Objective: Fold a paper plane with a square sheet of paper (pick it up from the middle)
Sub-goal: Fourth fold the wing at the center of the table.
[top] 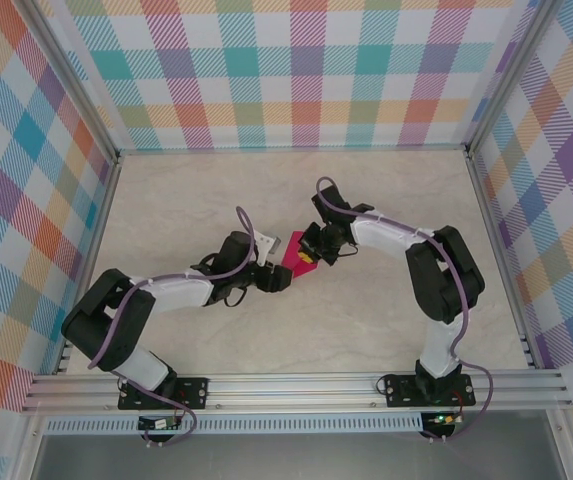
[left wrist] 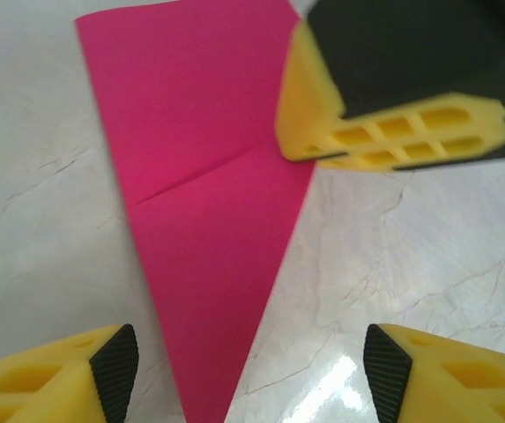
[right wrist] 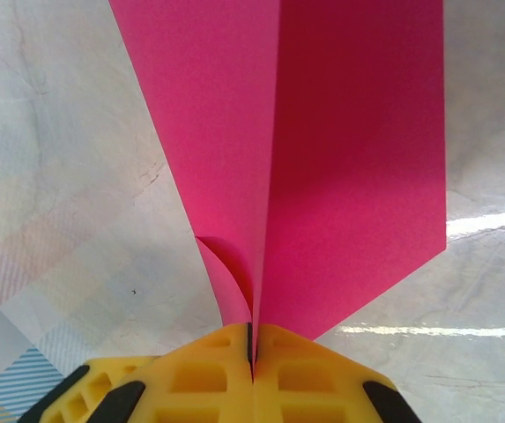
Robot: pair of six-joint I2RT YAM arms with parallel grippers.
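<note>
1 paper plane (right wrist: 349, 159) on tabletop (left wrist: 411, 256): my right gripper (right wrist: 252, 348) pinches its fold; my left gripper (left wrist: 250, 363) spread astride its tip.

The paper plane (left wrist: 208, 176) is magenta-pink, the left tool (left wrist: 250, 374) yellow (black pads (left wrist: 115, 370)), the walls (top: 296, 70) pastel plaid.

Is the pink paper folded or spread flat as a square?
Folded. The paper plane narrows to a point; at the right pincer, shut on it, two layers meet along a centre ridge.
</note>
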